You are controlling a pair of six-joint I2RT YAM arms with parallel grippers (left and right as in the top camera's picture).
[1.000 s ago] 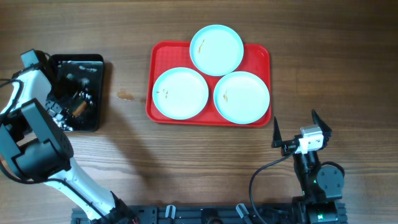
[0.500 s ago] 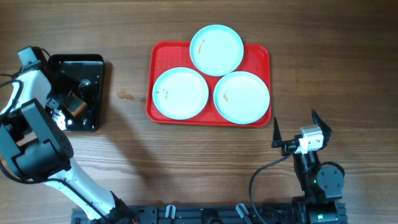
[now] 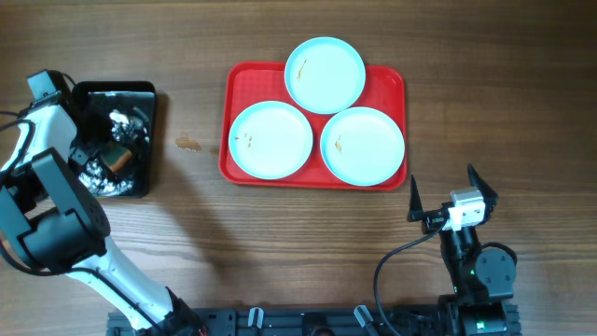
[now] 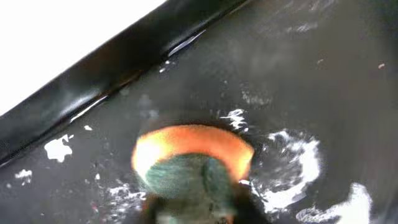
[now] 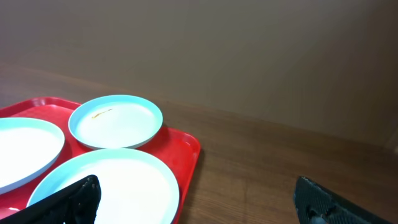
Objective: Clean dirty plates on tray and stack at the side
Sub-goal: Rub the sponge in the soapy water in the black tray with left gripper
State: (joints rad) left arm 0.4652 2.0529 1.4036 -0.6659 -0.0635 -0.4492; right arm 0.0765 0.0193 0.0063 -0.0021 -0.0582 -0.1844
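Observation:
Three pale blue plates lie on the red tray point(image 3: 241, 79): one at the back point(image 3: 325, 75), one front left point(image 3: 270, 140) and one front right point(image 3: 363, 145), each with small brown smears. My left gripper point(image 3: 110, 154) is down inside the black tray point(image 3: 140, 91), partly open at an orange sponge point(image 4: 193, 146) with a green scouring face. The picture there is blurred. My right gripper point(image 3: 441, 183) stands open near the table's front edge, right of the red tray point(image 5: 186, 149), with nothing between its fingers. The nearest plate point(image 5: 118, 186) lies just ahead of its left finger.
White foam and wet patches point(image 4: 292, 162) cover the black tray's floor. A small brown smudge point(image 3: 189, 144) marks the wood between the two trays. Bare wooden table lies right of the red tray point(image 5: 280, 168).
The left gripper's fingers have drawn in around the sponge inside the black tray, and the foam there has shifted. The right arm and the plates have not moved.

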